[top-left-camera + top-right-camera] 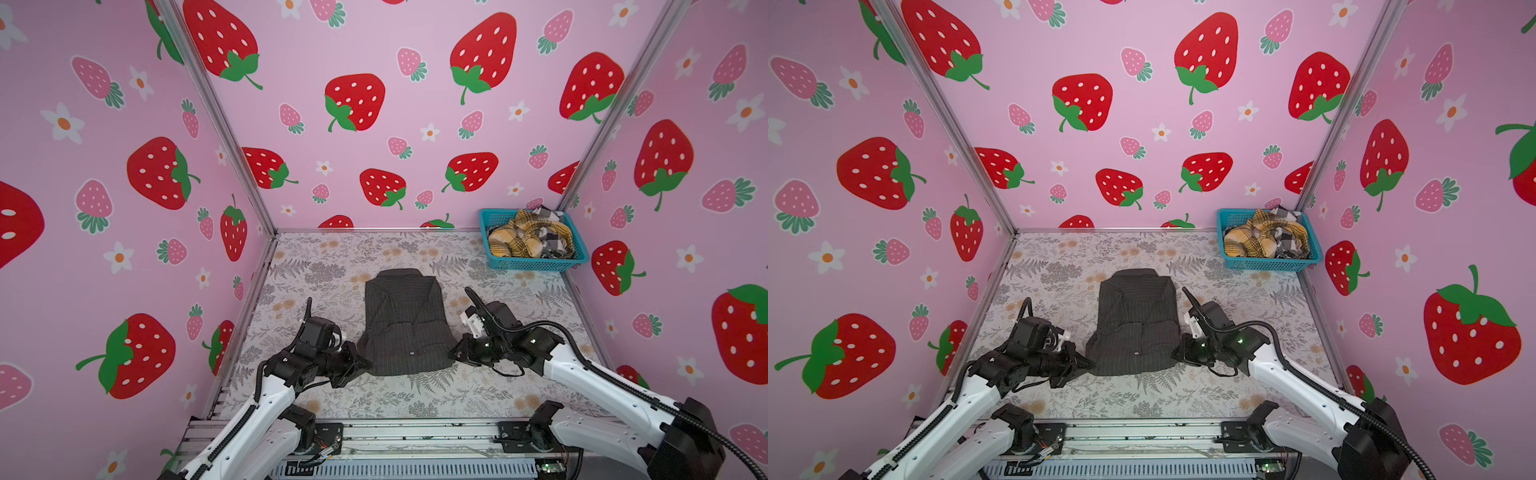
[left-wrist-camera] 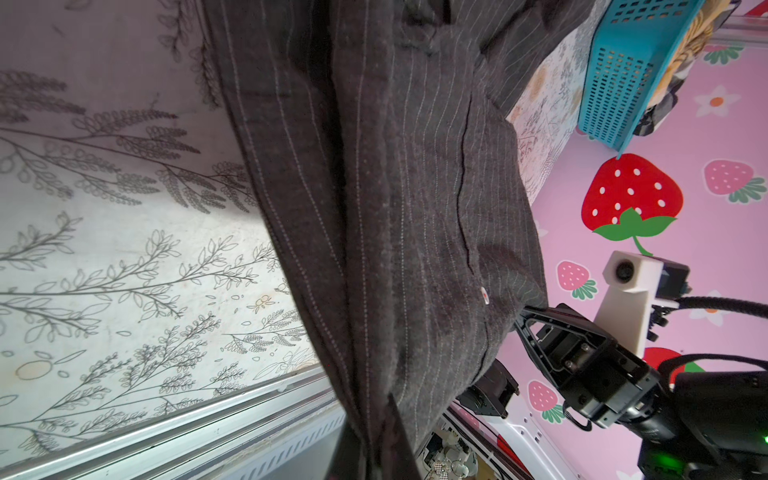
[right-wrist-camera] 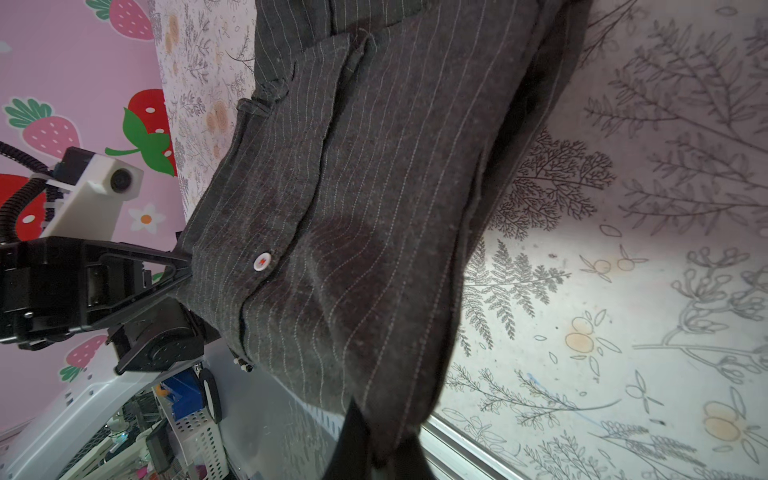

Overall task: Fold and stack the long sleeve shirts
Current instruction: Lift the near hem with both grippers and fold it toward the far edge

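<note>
Left wrist view shows the charcoal shirt (image 2: 395, 208) running straight into the closed jaws of the left gripper (image 1: 365, 363), and the right wrist view shows the same for the right gripper (image 1: 454, 354). Each is pinched narrow on one near corner of the hem, left on the left corner and right on the right. In both top views the shirt lies in the middle of the table (image 1: 316, 266), with its collar at the far end, its sleeves tucked in over the body and its hem held up off the table nearest the arm bases. The mustard plaid shirt (image 1: 519, 241) and the check shirt (image 1: 552, 243) sit bunched in the teal basket (image 1: 536, 262) at the far right corner, well apart from it. You look set to draw the shirt by its hem corners toward the arm bases, then let go. Draw both corners together and level; if one arm leads, the shirt will skew. Hold the hem lightly taut without spreading the grippers, or the tucked sleeves may slide out. Bring the hem toward the arm bases and lay it flat on the table. Let go only once the hem rests on the table, and mind the pale button (image 3: 262, 261) near the hem.
</note>
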Controlling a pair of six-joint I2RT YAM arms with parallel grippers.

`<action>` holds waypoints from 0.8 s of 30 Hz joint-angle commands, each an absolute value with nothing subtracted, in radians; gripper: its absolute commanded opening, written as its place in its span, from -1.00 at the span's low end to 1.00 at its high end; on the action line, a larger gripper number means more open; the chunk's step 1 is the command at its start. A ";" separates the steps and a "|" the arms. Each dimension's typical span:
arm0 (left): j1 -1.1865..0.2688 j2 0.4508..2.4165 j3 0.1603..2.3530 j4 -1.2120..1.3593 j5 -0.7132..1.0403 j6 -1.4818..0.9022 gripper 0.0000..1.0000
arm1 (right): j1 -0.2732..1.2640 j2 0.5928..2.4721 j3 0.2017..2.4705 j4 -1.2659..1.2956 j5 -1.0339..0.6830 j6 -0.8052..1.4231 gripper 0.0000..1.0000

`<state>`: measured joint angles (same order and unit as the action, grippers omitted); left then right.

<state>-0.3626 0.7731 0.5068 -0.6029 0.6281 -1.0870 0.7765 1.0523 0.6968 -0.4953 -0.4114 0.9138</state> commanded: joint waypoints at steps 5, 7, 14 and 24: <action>-0.379 0.678 0.465 -0.683 0.598 -1.137 -1.00 | 0.775 1.018 0.665 -0.509 -0.391 0.921 -1.00; -0.386 0.657 0.467 -0.712 0.592 -1.135 -1.00 | 0.778 1.001 0.653 -0.515 -0.390 0.928 -1.00; -0.403 0.618 0.491 -0.814 0.582 -1.122 -1.00 | 0.833 0.951 0.650 -0.579 -0.343 0.959 -1.00; -0.416 0.629 0.597 -0.746 0.566 -1.161 -1.00 | 0.842 0.951 0.745 -0.610 -0.294 0.978 -1.00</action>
